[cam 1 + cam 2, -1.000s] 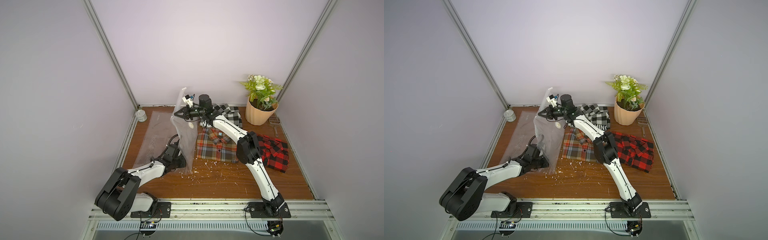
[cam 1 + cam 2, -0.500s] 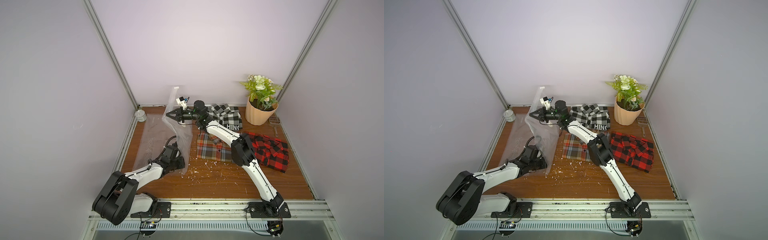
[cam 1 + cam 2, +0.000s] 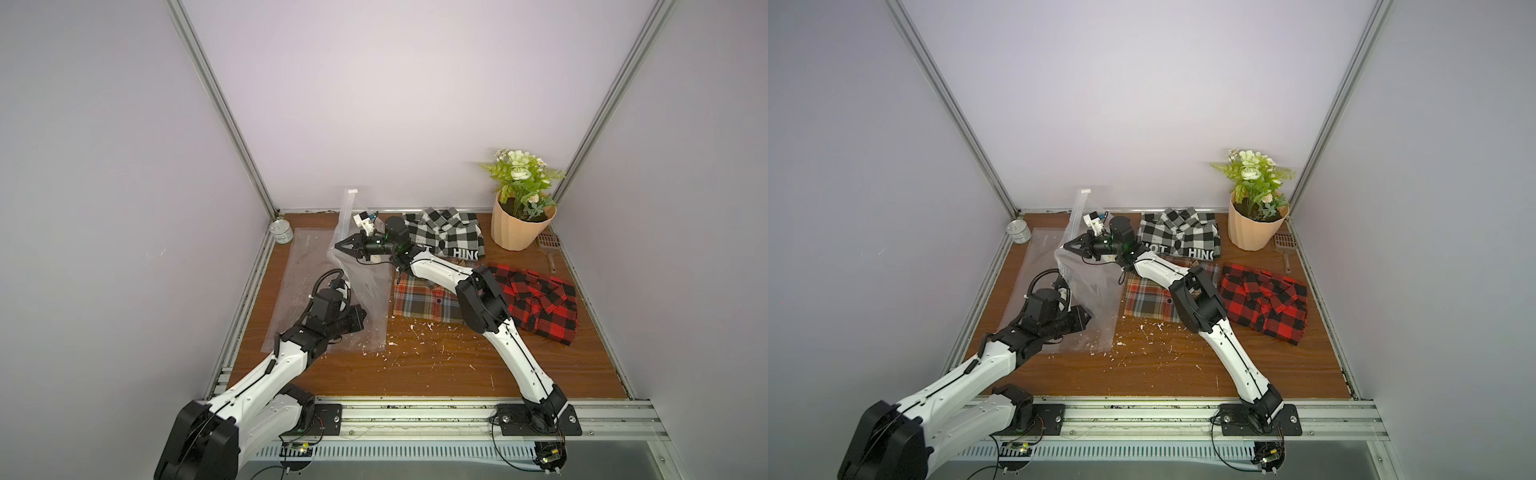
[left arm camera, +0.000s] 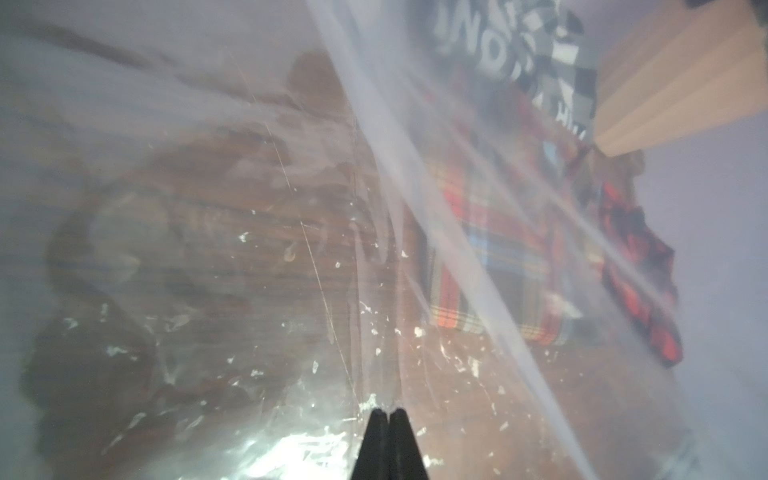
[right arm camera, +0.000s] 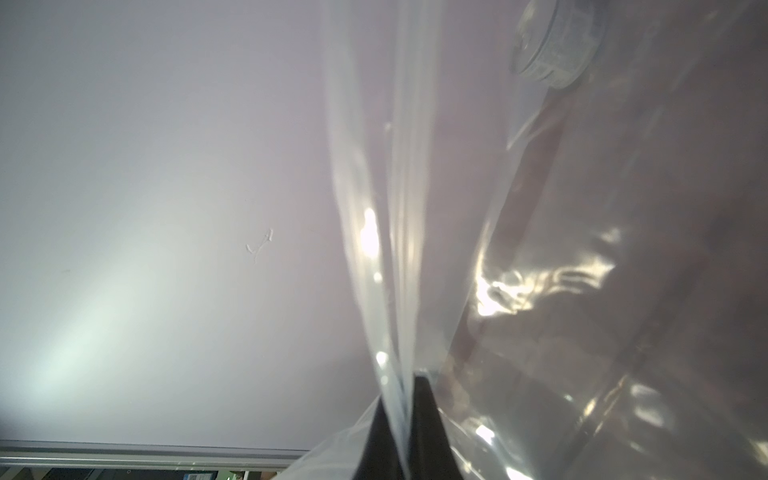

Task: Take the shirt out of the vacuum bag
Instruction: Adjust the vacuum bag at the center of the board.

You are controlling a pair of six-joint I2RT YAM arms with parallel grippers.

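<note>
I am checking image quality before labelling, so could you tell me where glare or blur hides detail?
Left wrist view: hazy through the vacuum bag, the plaid shirt behind it smeared, glare beside the left gripper. Right wrist view: bright highlights on the plastic near the right gripper. Both top views: sharp, evenly lit.

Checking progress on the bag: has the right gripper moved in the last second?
Yes. The right gripper, shut on the vacuum bag, has shifted away from the flower pot toward the tin can.
</note>
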